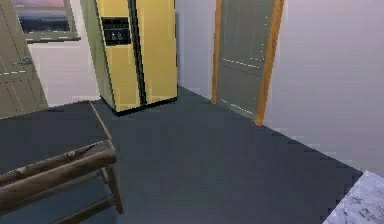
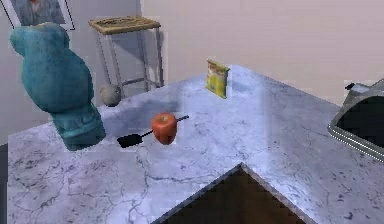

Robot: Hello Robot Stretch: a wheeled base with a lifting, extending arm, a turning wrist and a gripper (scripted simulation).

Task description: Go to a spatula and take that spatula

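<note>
Approach is judged nearly done: spatula (image 2: 130,140) lies on surface (image 2: 280,130), just left of apple (image 2: 164,127). Reach is called for next; tool state cannot be told.

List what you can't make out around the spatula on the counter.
Spatula: arm side view, the apple hides its handle's middle.
Round grey thing: arm side view, just right of the teal statue, too small to name.
Dark rimmed thing: arm side view, cut off by the right edge.
Wooden furniture: forward view, cut off at the bottom left.
</note>
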